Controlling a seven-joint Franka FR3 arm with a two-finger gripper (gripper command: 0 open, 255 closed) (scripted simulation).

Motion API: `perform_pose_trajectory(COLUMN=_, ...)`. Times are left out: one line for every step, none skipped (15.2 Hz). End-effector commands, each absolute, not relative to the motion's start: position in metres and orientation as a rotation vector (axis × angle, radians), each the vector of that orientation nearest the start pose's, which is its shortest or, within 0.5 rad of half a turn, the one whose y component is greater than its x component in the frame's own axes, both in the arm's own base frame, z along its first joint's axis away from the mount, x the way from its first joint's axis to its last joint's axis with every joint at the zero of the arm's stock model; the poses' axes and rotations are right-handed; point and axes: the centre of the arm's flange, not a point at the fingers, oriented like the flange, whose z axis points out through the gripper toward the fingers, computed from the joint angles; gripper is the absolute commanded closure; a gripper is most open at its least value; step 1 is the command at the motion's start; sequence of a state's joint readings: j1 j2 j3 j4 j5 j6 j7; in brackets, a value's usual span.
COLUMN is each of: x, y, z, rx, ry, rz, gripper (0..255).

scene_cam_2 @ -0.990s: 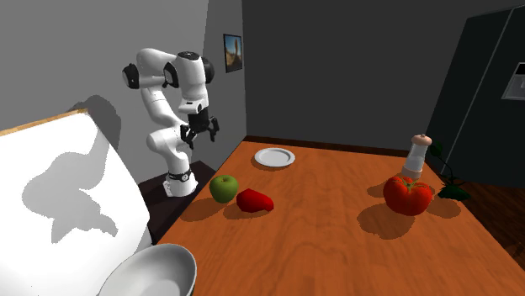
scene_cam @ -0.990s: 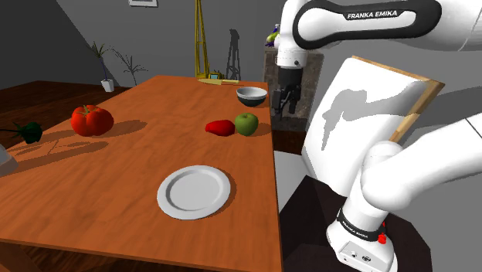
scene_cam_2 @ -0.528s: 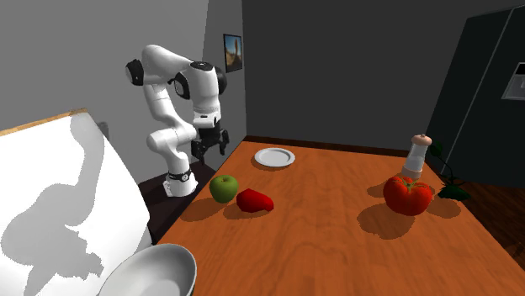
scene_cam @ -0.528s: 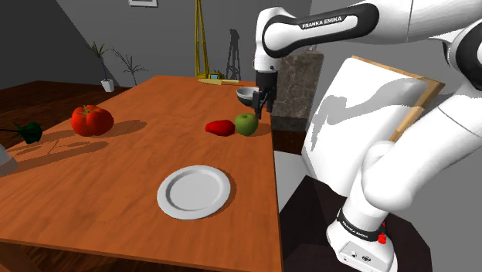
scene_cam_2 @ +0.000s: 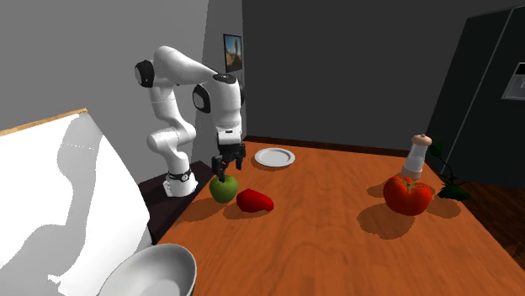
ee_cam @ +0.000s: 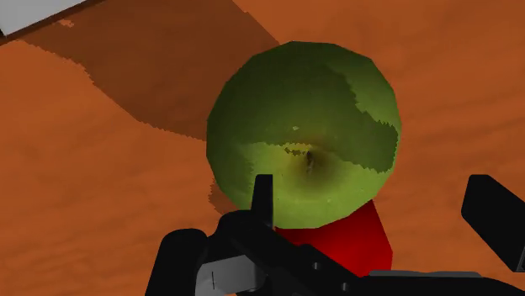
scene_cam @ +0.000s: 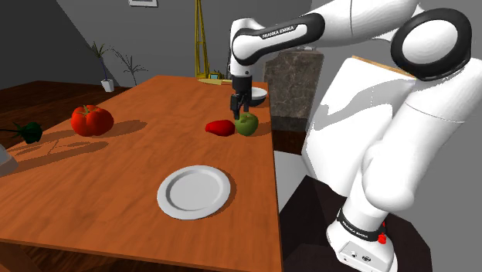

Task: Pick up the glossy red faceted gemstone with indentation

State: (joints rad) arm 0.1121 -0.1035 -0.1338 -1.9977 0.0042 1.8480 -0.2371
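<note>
Arm: since the earlier shots it has swung in over the table, toward the shoulder view's left. The gripper (scene_cam: 241,104) now hangs right above the fruit instead of out past the table's edge.
Plate (scene_cam: 194,192): the closest thing in the shoulder view. It's white and sits alone on the wooden table (scene_cam: 131,158), well apart from the action.
Red gemstone (scene_cam: 220,127): mid-table, glossy, just beside the green apple (scene_cam: 247,124) on the shoulder view's left of it, and it looks like they touch. In the wrist view only a red wedge of it pokes out from behind the apple.
Bowl (scene_cam: 253,94): further back, behind the gripper, near the table's edge.
Risk: the gripper looks lined up on the apple more than on the gemstone. If it drops straight down from here, it'd probably clamp or bump the apple. The apple could then roll and shove the gemstone off its spot. Those slick slanted facets could also squirt out of a pinch that lands off-centre.
Gripper: pretty wide, with the fingers (ee_cam: 492,220) standing well apart. There's nothing between them but air, and they aren't touching the apple or the gemstone as far as the views show.
</note>
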Motion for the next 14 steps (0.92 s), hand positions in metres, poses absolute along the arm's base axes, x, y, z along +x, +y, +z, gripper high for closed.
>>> perform_pose_trajectory(x=0.547, y=-0.008, z=0.494, rx=-3.096, ry=-0.396, rz=0.062, gripper=0)
perform_pose_trajectory(x=0.559, y=-0.005, z=0.491, rx=-3.094, ry=-0.426, rz=0.059, gripper=0)
perform_pose_trajectory(x=0.571, y=-0.002, z=0.488, rx=-3.092, ry=-0.456, rz=0.055, gripper=0)
perform_pose_trajectory(x=0.580, y=0.000, z=0.485, rx=-3.090, ry=-0.478, rz=0.052, gripper=0)
perform_pose_trajectory(x=0.580, y=0.000, z=0.480, rx=-3.090, ry=-0.478, rz=0.052, gripper=0)
perform_pose_trajectory(x=0.580, y=0.000, z=0.475, rx=-3.090, ry=-0.478, rz=0.052, gripper=0)
perform_pose_trajectory(x=0.580, y=0.000, z=0.469, rx=-3.090, ry=-0.478, rz=0.052, gripper=0)
perform_pose_trajectory(x=0.580, y=0.000, z=0.464, rx=-3.090, ry=-0.478, rz=0.052, gripper=0)
perform_pose_trajectory(x=0.580, y=0.000, z=0.459, rx=-3.090, ry=-0.478, rz=0.052, gripper=0)
perform_pose_trajectory(x=0.580, y=0.000, z=0.454, rx=-3.090, ry=-0.478, rz=0.052, gripper=0)
perform_pose_trajectory(x=0.580, y=0.000, z=0.448, rx=-3.090, ry=-0.478, rz=0.052, gripper=0)
perform_pose_trajectory(x=0.580, y=0.000, z=0.445, rx=-3.090, ry=-0.478, rz=0.052, gripper=0)
perform_pose_trajectory(x=0.580, y=0.000, z=0.445, rx=-3.090, ry=-0.478, rz=0.052, gripper=0)
perform_pose_trajectory(x=0.580, y=0.000, z=0.445, rx=-3.090, ry=-0.478, rz=0.052, gripper=255)
